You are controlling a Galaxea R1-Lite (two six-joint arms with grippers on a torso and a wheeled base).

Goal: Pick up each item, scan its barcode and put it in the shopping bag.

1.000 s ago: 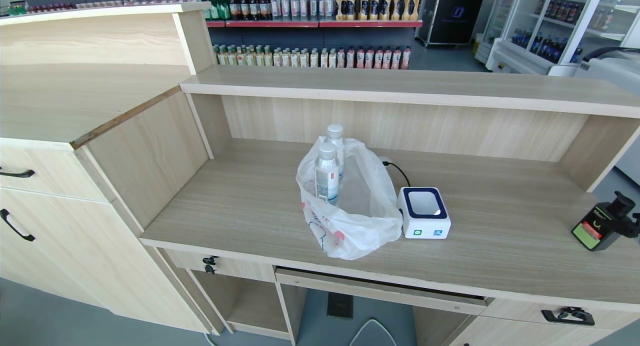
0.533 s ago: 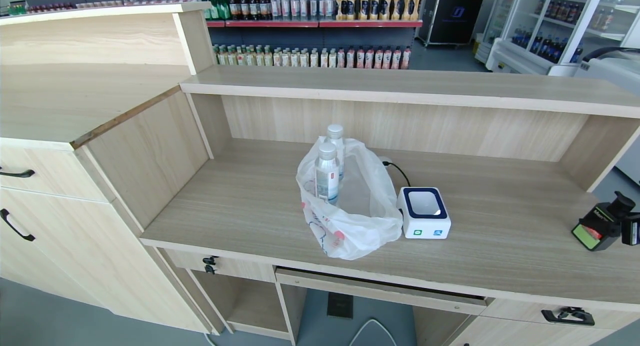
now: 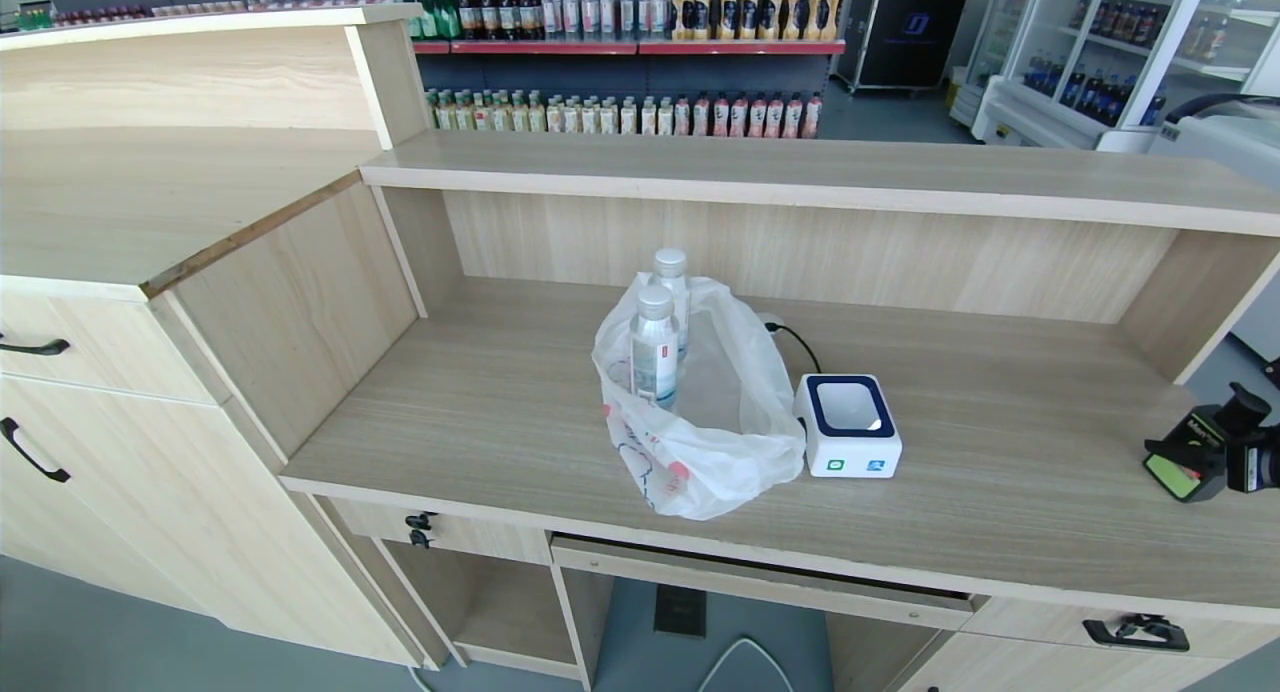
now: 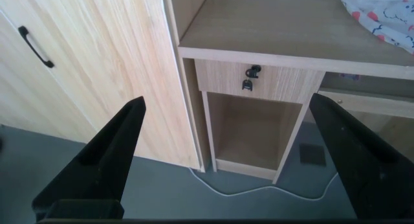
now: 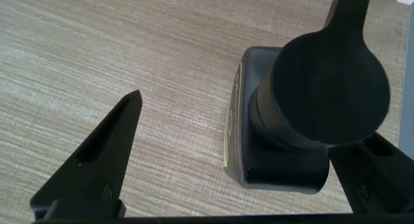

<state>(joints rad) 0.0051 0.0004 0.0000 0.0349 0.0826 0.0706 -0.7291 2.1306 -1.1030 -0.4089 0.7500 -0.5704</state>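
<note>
One black bottle [image 3: 1190, 459] stood upright at the right end of the counter [image 3: 1000, 452], long axis vertical, cap uppermost, between the spread fingers of the right gripper [image 5: 249, 120] (nearer one finger). The left gripper [image 4: 228, 100], fingers likewise apart, faced the cabinet door [image 4: 84, 68].

Two clear bottles [image 3: 655, 357] stand in the open white shopping bag [image 3: 700, 452], just beside the scanner [image 3: 848, 425]. A black bottle [image 3: 1192, 459] sits well apart at the right.

The shopping bag [image 3: 700, 452] hides the bases of the front bottle [image 3: 655, 347] and rear bottle [image 3: 671, 269]. At the worktop's [image 3: 1000, 452] right edge, the right gripper [image 3: 1252, 462] is cropped.
</note>
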